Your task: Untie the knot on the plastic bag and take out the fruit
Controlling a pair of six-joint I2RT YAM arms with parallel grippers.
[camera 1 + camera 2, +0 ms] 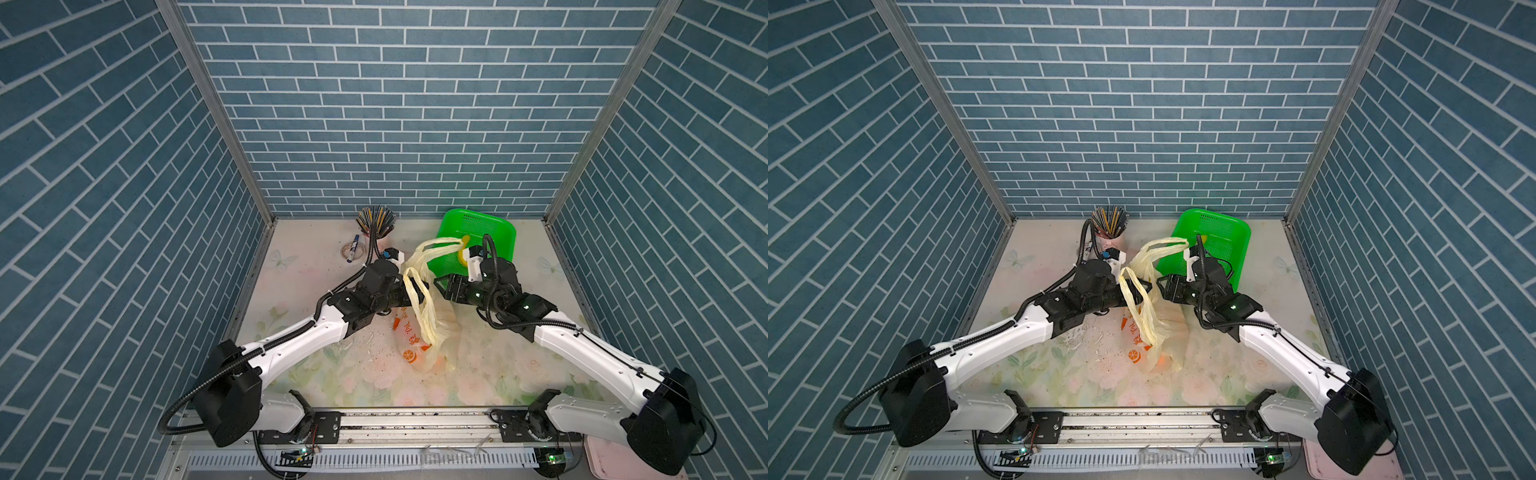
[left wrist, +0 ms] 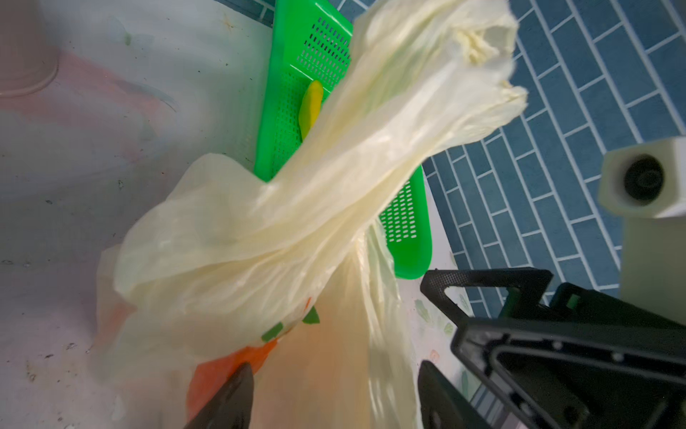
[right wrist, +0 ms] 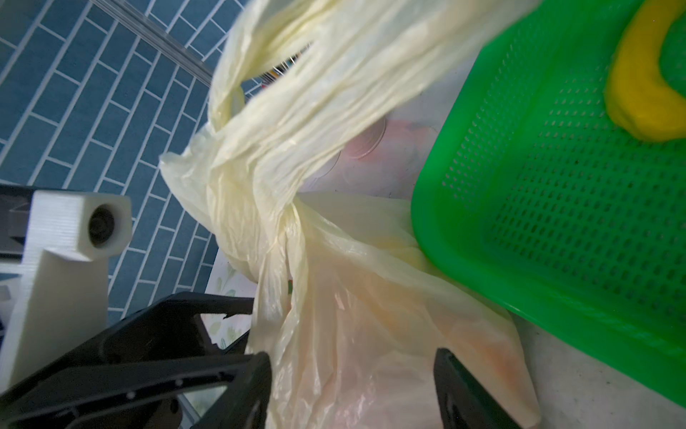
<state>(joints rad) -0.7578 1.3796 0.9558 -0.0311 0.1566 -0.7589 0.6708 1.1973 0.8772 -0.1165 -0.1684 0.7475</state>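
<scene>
Black fingers of the right gripper are seen spread wide, with loose film of the plastic bag between them and nothing pinched. The left gripper is also spread wide around that film. In both top views the plastic bag is laid on the table between the two grippers, against the green basket, with its handle loops raised. An orange fruit is dimly made out through the film at the near end.
</scene>
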